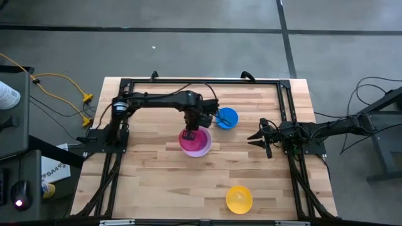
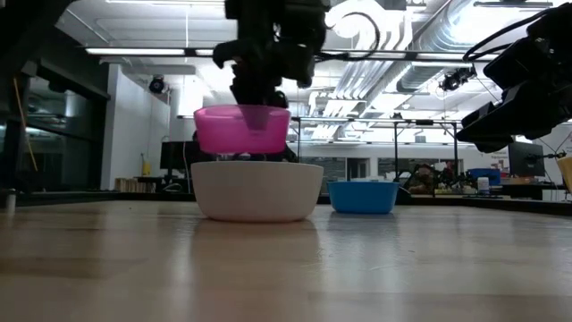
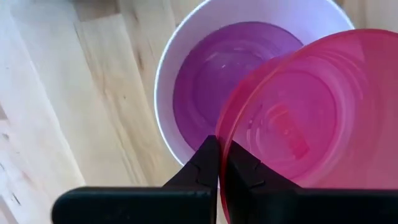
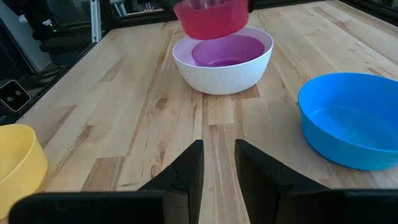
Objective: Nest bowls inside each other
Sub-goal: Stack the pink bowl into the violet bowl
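Near the middle of the counter [image 1: 157, 176], the left gripper [image 1: 190, 129] hangs over the white bowl [image 1: 202, 148] with its fingers [image 3: 205, 168] pinched together on the rim of the pink bowl [image 1: 190, 140]. In the low view the pink bowl [image 2: 242, 128] is clear of the white bowl [image 2: 257, 190], lifted just above its rim and roughly level. The purple bowl [image 3: 230, 81] already sits nested inside the white bowl [image 3: 171, 74], and in the left wrist view the pink bowl [image 3: 305, 112] overlaps it, offset toward one side of the white bowl's opening. The blue bowl [image 1: 227, 118] rests alone on the counter just beside the white bowl, toward the far edge, close to it but not touching. The yellow bowl [image 1: 239, 198] stands well apart, near the counter's front edge. The right gripper [image 1: 258, 139] waits at the right side of the counter, low over the wood, with its fingers [image 4: 186, 165] slightly apart and nothing between them; past them the right wrist view shows the blue bowl [image 4: 348, 118], the white bowl [image 4: 224, 65] with the purple bowl [image 4: 227, 50] in it, and the yellow bowl [image 4: 18, 162] at the edge.
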Controlling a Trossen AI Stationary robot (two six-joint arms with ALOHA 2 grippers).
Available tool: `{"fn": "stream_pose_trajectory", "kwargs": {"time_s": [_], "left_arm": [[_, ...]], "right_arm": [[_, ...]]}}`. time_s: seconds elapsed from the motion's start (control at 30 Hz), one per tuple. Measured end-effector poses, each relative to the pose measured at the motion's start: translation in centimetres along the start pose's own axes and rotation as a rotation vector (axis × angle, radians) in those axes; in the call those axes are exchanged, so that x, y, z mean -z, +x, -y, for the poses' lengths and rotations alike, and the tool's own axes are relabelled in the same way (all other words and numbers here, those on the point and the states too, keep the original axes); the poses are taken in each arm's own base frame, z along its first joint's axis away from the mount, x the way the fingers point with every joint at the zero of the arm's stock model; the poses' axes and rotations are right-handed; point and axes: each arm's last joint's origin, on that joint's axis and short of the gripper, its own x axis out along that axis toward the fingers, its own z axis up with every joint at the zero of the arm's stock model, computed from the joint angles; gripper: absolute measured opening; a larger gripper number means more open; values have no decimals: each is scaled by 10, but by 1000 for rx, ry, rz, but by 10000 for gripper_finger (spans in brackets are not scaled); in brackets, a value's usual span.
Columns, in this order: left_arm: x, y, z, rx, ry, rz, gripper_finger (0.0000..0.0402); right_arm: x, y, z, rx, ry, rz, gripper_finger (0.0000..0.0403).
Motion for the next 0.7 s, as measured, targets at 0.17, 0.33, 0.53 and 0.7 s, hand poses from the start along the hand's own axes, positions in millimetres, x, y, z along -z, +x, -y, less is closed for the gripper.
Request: {"fn": "stream_pose_trajectory", "kwargs": {"time_s": [0.17, 0.33, 0.53, 0.7], "left_arm": [[-10, 4, -7, 7, 21, -10, 0], [-11, 8, -10, 15, 18, -4, 0], [-13, 17, -14, 22, 21, -10, 0], [-13, 29, -20, 70, 3, -26, 0]], "right_arm": [[0, 0, 0, 0, 0, 1, 84], [1, 0, 0, 0, 0, -4, 84], [0, 0, 0, 0, 0, -2, 84], [0, 0, 0, 0, 0, -1, 84]]}}
